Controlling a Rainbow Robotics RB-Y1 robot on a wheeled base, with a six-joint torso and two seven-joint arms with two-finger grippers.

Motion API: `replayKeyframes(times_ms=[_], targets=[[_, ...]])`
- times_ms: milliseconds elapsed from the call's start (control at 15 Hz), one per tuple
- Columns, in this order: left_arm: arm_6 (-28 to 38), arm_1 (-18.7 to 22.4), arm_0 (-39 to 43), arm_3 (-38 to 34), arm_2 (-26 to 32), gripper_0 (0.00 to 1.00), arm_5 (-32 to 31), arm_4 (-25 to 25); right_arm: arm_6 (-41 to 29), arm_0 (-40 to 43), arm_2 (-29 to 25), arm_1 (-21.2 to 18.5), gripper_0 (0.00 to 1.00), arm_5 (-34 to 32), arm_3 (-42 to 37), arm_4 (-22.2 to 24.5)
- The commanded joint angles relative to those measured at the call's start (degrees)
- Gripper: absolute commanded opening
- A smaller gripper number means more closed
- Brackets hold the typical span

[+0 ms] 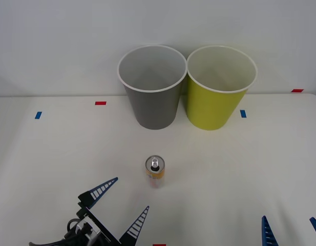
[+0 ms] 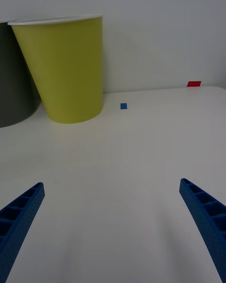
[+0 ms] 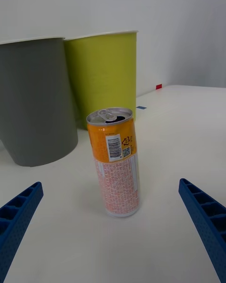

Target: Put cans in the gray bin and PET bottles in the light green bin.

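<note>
A slim can (image 1: 155, 171) with a silver top and an orange and white body stands upright on the white table, in front of the gray bin (image 1: 151, 87). The light green bin (image 1: 218, 88) stands beside the gray one, to its right. My left gripper (image 1: 122, 204) is open near the front edge, a little left of the can and short of it. The left wrist view has the can (image 3: 117, 162) standing ahead between the spread fingers, with the gray bin (image 3: 35, 101) and light green bin (image 3: 103, 78) behind. My right gripper (image 1: 291, 230) is open at the front right, facing the light green bin (image 2: 66, 68). No PET bottle is in view.
Small red and blue tape marks (image 1: 100, 103) dot the white table (image 1: 55, 154). A pale wall rises right behind the bins. Open tabletop lies on both sides of the can.
</note>
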Motion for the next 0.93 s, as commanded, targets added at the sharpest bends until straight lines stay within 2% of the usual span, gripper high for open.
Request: replayKeyframes(times_ms=[67, 333, 600, 933], targets=[[-0.1, -0.5, -2.4, 0.0, -0.2, 1.0, 3.1, 0.3, 0.0, 0.0, 0.0, 0.0, 1.0, 0.0, 0.0, 0.0], [0.0, -2.2, -4.3, 0.6, -0.7, 1.0, 5.4, 0.2, 0.0, 0.0, 0.0, 0.0, 1.0, 0.0, 0.0, 0.0], [0.2, -3.7, -9.6, 4.6, -1.9, 1.0, 5.1, 0.9, 0.0, 0.0, 0.0, 0.0, 1.0, 0.0, 0.0, 0.0], [0.3, -7.4, -12.3, 5.2, -2.0, 1.0, 9.0, 1.1, 0.0, 0.0, 0.0, 0.0, 1.0, 0.0, 0.0, 0.0]])
